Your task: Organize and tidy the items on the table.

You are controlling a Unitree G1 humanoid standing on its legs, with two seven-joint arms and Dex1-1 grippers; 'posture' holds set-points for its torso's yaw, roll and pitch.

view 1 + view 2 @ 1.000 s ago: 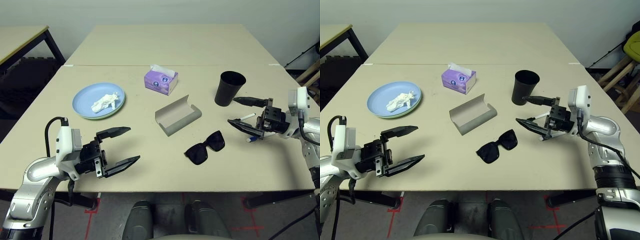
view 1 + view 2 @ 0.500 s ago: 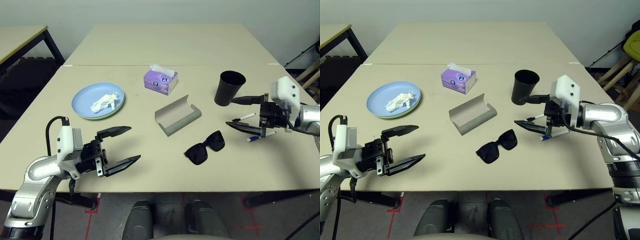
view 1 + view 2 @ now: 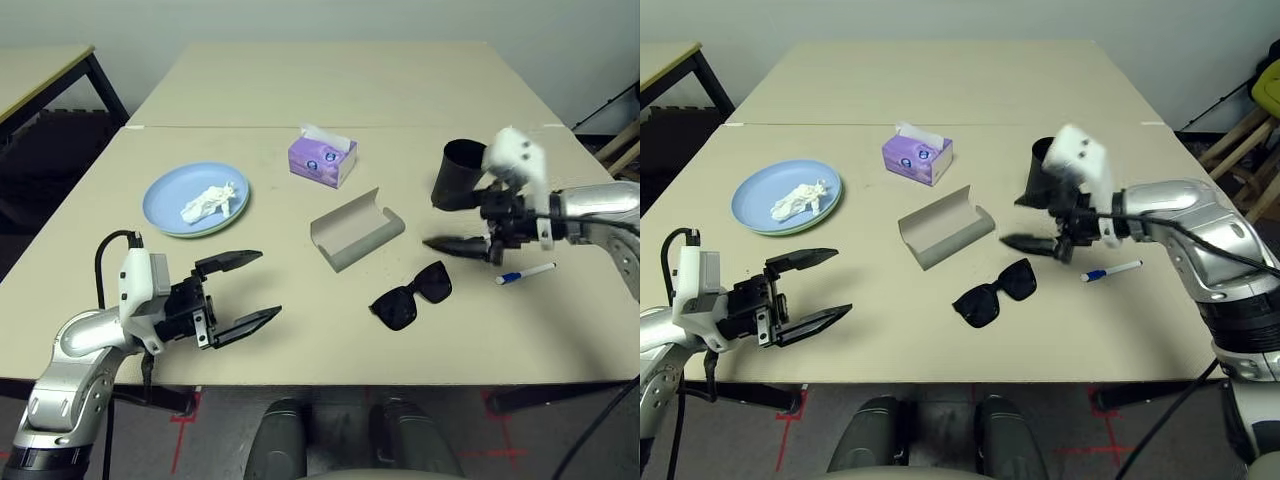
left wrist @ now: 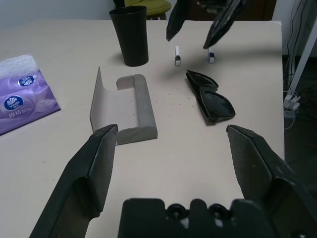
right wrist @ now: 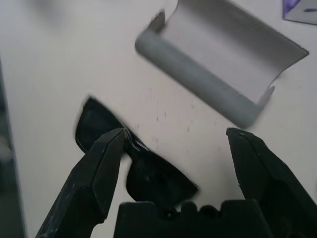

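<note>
While left gripper (image 3: 243,293) hangs open at lower left, right gripper (image 3: 1032,222) hovers open right of centre, above black sunglasses (image 3: 410,296); grey oblong glasses case (image 3: 357,229) open mid-frame, 2 white markers (image 3: 526,273) at right.

Both arms extended over the table, fingers spread on each.
Left gripper (image 3: 237,291) is held low at the near left, pointing right, nothing gripped. Right gripper (image 3: 1032,222) is raised mid-right, forearm swung inward, fingers spread, nothing gripped.
</note>
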